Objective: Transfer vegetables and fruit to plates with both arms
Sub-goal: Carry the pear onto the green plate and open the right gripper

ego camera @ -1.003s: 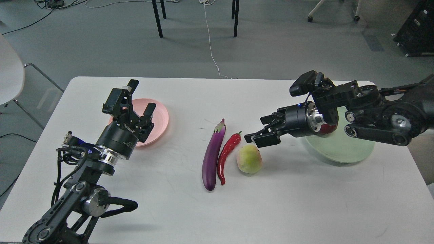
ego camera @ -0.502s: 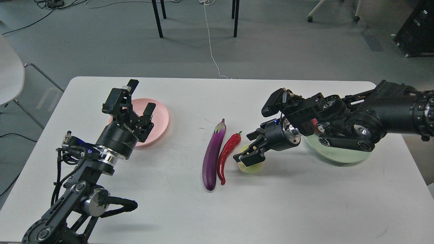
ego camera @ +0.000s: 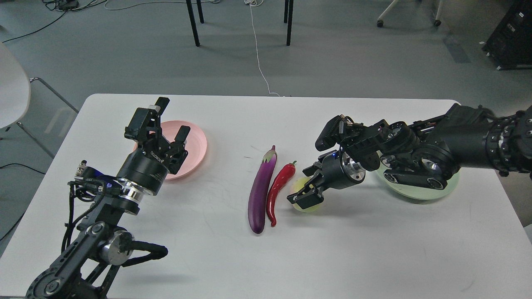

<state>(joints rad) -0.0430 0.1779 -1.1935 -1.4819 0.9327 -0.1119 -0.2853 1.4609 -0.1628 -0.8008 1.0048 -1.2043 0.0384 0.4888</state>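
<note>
The yellow-green fruit (ego camera: 305, 198) sits on the white table (ego camera: 216, 249) just beside the red chili (ego camera: 279, 190); the right gripper (ego camera: 306, 192) has its fingers around it. The left gripper (ego camera: 169, 124) hangs over the pink plate (ego camera: 195, 143) with its fingers apart.

Floor (ego camera: 341, 54): grey and smooth, all around the table.
Table (ego camera: 216, 249): white, with round corners.
Black legs (ego camera: 193, 23): thin, standing on the floor behind the table.
White cord (ego camera: 258, 54): runs along the floor up to the table's far edge.
White chair (ego camera: 12, 87): at the left edge.
Black box (ego camera: 509, 35): top right corner.
</note>
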